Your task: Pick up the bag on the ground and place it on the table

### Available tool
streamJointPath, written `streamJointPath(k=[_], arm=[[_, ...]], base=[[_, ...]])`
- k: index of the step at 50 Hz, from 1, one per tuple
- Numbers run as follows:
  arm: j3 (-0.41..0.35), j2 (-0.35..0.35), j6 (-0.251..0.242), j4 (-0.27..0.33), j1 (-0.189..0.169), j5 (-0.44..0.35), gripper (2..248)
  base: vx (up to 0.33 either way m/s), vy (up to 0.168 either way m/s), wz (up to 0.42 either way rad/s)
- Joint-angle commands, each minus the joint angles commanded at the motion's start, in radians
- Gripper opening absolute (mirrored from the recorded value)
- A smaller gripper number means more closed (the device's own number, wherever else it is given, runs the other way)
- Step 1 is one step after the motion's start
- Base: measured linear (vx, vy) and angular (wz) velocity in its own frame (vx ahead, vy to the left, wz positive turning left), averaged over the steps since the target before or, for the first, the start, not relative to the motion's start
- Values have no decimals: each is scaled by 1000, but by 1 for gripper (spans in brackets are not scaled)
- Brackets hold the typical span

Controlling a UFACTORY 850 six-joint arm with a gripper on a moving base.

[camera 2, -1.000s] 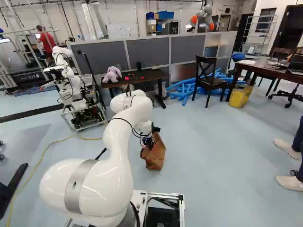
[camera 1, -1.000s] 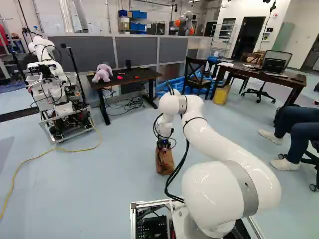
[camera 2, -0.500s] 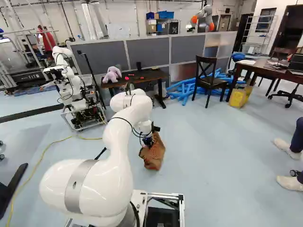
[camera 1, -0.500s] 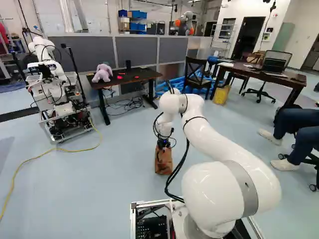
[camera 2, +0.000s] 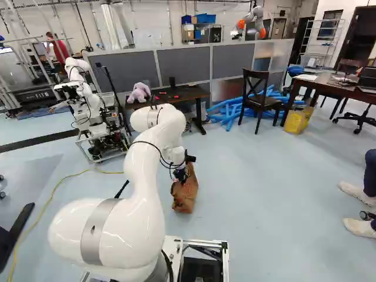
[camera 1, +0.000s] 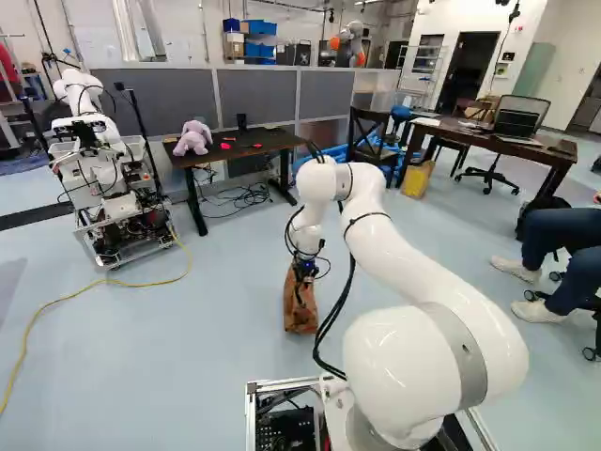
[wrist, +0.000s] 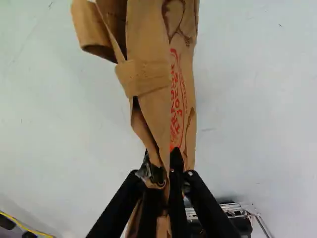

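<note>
Your black two-fingered gripper [camera 1: 301, 287] is clamped on the tall brown paper bag [wrist: 148, 44], creased, narrow and red-printed, a paper loop [wrist: 94, 35] jutting out. It's ahead of the white arm [camera 1: 404, 263], low by the pale-blue floor [camera 1: 188, 357].

Left, right base views behind arm [camera 1: 413, 268], facing ahead, sharing black table [camera 1: 280, 140], wrist view facing down, near bag [wrist: 148, 49]

Arm [camera 1: 413, 272] arched forward — pincer [camera 1: 302, 285] pointing down; clamped.

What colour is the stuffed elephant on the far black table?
Light purple; the left base view shows the stuffed elephant best.
</note>
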State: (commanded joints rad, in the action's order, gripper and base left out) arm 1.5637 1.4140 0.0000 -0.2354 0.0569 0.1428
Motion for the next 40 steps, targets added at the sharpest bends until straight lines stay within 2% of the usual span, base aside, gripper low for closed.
streamJointPath(k=[22,40], arm=[[-141,-106,0,0,65,-71,23],[-257,-194,0,0,116,-80,23]], base=[[0,0,0],[0,0,0]])
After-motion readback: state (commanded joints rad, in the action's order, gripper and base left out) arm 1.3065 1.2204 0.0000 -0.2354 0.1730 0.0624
